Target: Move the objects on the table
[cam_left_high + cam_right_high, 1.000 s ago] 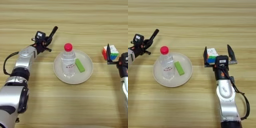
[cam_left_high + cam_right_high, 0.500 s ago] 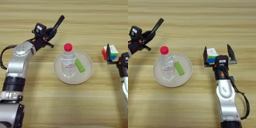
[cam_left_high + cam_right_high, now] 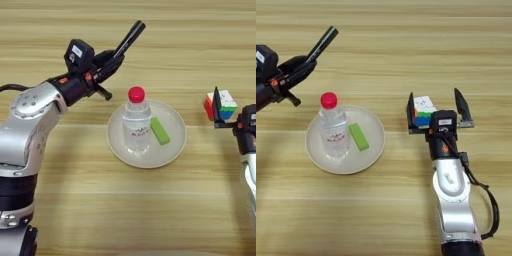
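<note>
Left gripper (image 3: 111,61) was clamped on the marker pen (image 3: 129,39), held aloft behind the plate (image 3: 175,145); pen transfer looked unfinished. Water bottle (image 3: 136,122) stood on the plate beside a green block (image 3: 160,131). Right gripper (image 3: 437,107) sat spread wide, cube (image 3: 423,110) well below its fingers, ungrasped.

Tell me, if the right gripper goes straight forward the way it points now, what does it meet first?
The right gripper is open and points toward the table's far edge. The colourful cube sits on the table, well below its fingers, so it would probably pass above that and meet nothing; beyond it only bare wood shows.
</note>
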Available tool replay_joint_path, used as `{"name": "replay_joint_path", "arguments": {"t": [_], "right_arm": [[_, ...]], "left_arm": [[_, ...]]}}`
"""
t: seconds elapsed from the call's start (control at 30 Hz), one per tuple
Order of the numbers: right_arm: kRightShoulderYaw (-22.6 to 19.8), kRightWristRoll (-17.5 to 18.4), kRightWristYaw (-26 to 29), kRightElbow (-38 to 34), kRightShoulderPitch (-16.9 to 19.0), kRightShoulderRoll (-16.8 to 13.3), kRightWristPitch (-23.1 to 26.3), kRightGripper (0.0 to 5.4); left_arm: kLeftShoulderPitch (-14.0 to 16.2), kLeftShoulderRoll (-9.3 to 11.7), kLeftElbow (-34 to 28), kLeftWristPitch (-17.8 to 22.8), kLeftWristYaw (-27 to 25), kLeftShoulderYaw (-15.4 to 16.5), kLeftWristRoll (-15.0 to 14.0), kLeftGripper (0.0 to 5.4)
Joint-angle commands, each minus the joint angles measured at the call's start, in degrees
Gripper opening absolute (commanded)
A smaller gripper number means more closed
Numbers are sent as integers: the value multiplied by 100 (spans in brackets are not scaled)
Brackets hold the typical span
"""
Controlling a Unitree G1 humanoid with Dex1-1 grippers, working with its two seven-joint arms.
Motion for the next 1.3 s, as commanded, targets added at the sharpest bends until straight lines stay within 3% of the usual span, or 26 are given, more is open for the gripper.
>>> {"name": "replay_joint_path", "arguments": {"t": [0.03,0.43,0.63,0.9,1.07,1.3], "right_arm": [[-7,14,8,-36,-58,5,13,540],[-7,20,15,-85,-56,2,40,540],[-11,23,17,-91,-54,-2,44,540],[-20,27,13,-92,-63,-2,46,540],[-41,42,15,-93,-77,-11,53,540],[-84,91,39,-84,-93,-29,62,540]], "left_arm": [[182,202,-493,250,-42,-54,-229,83],[532,609,-1451,613,-273,-135,-897,83],[742,912,-1865,688,-504,-234,-1214,83],[1285,1267,-2166,349,-972,-650,-1220,83],[1613,1462,-2212,94,-1231,-975,-1042,83],[1895,1554,-2049,-326,-1376,-1363,-734,83]]}}
